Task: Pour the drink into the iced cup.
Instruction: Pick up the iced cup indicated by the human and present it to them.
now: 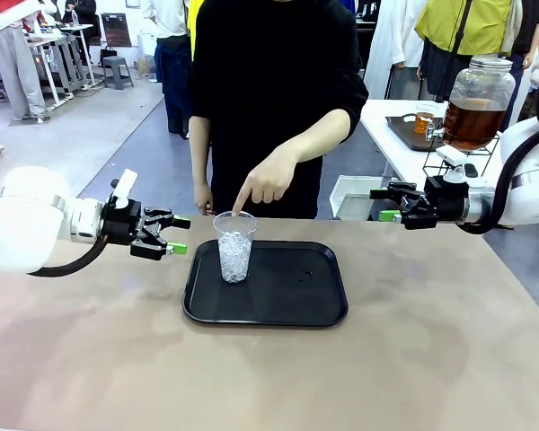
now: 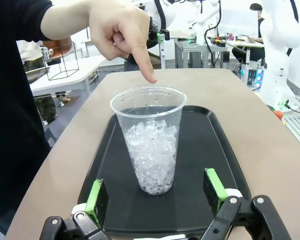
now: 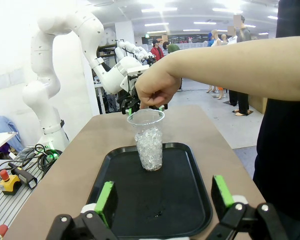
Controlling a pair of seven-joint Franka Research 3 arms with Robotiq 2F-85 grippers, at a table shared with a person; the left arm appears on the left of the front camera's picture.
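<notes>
- The drink (image 1: pixel 472 124), amber and tea-coloured, sits in a glass dispenser jar (image 1: pixel 481 83) on a side table (image 1: pixel 391 112) at the far right, well apart from the cup (none looks poured yet, judging by the clear ice).
- The iced cup (image 1: pixel 234 247) stands upright on the left part of a black tray (image 1: pixel 296 296), probably so that spills are caught.
- A person's hand (image 1: pixel 268 180) points an index finger down at the cup's rim, seemingly marking the target.
- The left gripper (image 1: pixel 180 235) hovers just left of the tray, fingers apart and empty, aimed at the cup.
- The right gripper (image 1: pixel 383 205) hovers right of the tray, fingers likewise apart, nearer the jar.
</notes>
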